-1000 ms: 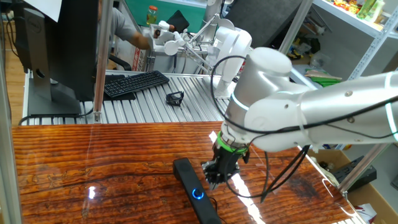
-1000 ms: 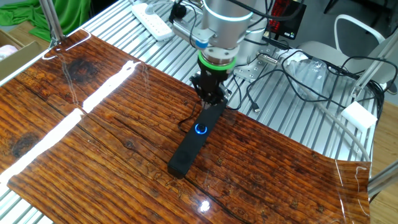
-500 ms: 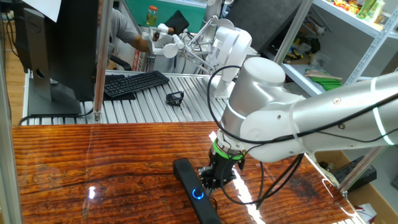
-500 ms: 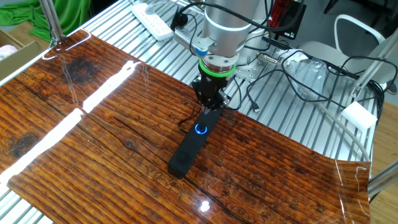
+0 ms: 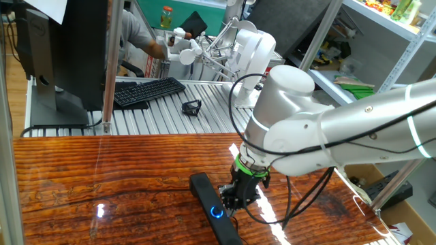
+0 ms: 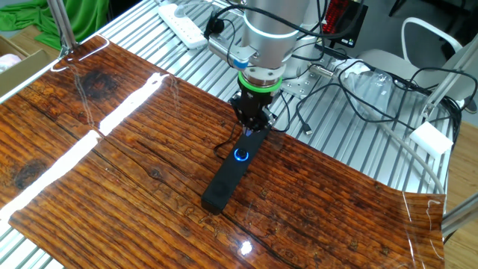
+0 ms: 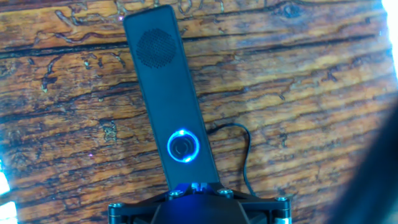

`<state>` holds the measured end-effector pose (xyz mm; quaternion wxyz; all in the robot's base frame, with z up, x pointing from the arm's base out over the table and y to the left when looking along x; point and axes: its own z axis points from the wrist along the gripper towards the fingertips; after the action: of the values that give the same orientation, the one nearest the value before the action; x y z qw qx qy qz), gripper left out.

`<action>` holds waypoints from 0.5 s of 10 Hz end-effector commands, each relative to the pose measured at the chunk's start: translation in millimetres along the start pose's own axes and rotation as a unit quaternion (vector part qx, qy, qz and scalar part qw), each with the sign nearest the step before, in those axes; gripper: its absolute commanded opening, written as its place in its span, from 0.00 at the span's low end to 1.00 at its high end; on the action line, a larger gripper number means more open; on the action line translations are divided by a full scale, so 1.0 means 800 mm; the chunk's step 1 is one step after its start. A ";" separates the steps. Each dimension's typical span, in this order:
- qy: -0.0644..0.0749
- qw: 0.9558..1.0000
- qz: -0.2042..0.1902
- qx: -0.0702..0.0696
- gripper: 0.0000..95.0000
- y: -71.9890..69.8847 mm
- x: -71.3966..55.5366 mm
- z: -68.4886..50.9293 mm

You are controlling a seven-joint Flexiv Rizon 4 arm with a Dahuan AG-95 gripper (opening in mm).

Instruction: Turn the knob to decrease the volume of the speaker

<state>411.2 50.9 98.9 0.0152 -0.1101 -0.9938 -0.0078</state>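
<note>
Hand view: knob [image 7: 183, 147] near speaker [image 7: 168, 87] middle

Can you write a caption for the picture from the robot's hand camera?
Looking down from the shut gripper at the black speaker, its blue-ringed knob glowing, on the wooden table.

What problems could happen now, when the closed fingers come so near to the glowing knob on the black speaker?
1. The shut fingers cannot straddle the small round black knob with its blue ring; they may only press or slip on it.
2. The long matte black bar speaker lies loose on the glossy wooden table, so it may swivel instead.
3. The thin black cable lies close and could snag.
</note>
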 end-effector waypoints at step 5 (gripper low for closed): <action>0.001 0.955 0.296 0.004 0.00 0.000 0.002 0.002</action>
<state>411.5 51.3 97.5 0.0253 -0.2922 -0.9560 -0.0069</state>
